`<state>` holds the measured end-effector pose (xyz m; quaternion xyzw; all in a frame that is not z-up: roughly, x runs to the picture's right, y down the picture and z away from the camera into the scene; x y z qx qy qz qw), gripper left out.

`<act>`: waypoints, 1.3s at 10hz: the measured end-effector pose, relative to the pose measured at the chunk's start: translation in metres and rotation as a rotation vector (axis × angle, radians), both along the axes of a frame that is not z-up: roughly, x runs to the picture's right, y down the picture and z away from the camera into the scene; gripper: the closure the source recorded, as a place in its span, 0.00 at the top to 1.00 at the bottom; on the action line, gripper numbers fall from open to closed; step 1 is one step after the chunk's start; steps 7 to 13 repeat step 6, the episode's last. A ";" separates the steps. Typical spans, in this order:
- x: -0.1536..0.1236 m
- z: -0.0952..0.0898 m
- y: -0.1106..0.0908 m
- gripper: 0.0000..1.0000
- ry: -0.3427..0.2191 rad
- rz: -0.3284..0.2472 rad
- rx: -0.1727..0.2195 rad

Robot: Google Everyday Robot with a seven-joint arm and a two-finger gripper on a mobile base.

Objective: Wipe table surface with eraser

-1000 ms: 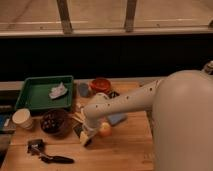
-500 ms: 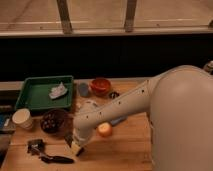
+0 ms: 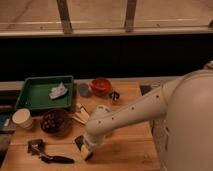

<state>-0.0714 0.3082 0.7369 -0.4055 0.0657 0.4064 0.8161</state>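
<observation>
The worktop (image 3: 130, 147) is light brown wood with plank lines, and at its near edge the white arm's tool (image 3: 86, 148) sits over the eraser (image 3: 82, 147), a block part black and part pale yellow. A green tray (image 3: 30, 92) holds a crumpled white-grey cloth (image 3: 58, 90), beside a grey-blue disc (image 3: 83, 90) and a red-orange bowl (image 3: 100, 86). A cream paper cup (image 3: 21, 119), a dark brown bowl (image 3: 54, 121) and a black-handled tool with a silver head (image 3: 46, 153) stand on the left.
</observation>
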 end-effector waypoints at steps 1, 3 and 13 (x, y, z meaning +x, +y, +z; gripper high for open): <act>0.013 0.008 -0.006 0.00 0.022 0.014 -0.004; 0.023 0.023 -0.021 0.00 0.024 0.037 -0.002; 0.003 0.030 -0.040 0.00 -0.057 0.038 0.010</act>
